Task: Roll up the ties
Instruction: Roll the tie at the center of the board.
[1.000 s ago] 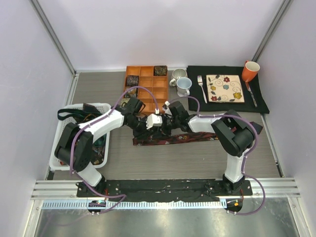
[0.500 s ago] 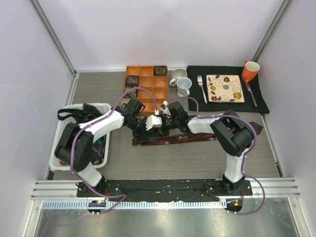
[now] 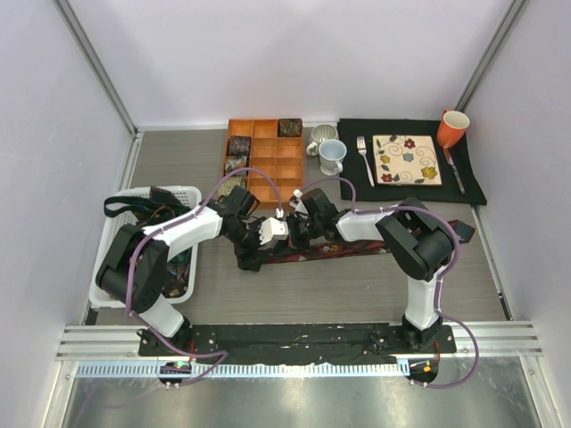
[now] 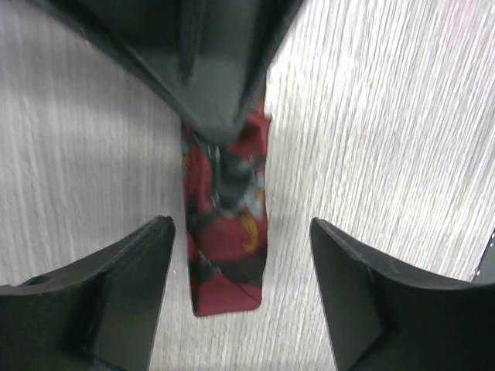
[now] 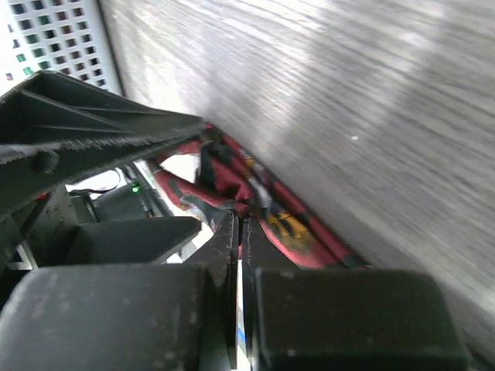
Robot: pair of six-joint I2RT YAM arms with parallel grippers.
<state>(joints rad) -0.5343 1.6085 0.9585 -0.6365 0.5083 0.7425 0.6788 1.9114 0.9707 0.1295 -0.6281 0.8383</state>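
I am looking at the maroon tie (image 3: 343, 248), which is lying flat on the table in front of both arms. Its long axis is running left to right, tilting slightly away from me toward the right. The left wrist view is showing its near end (image 4: 228, 255): the tip is pointing down the picture and the band is running straight up it. In the right wrist view the cloth (image 5: 290, 228) is looking rumpled, with a fold standing up.

The left gripper (image 4: 240, 232) is hanging over that end with its jaws standing wide, one finger on each side of the tie, gripping nothing. The right gripper (image 5: 238, 224) is sitting fully closed, its tips coming down onto the tie just beyond the left one. I cannot tell whether any cloth is caught between them.

From above, the two grippers (image 3: 250, 257) (image 3: 293, 236) are crowding together and covering the tie's left end. Its far right end is showing beyond the right arm.

Behind them, an orange divided tray (image 3: 268, 174) is holding several rolled ties (image 3: 289, 127). I am counting three for certain, and a fourth is partly hidden by cable. A white basket (image 3: 111, 234) at the left is holding more dark fabric, too tangled to sort out.
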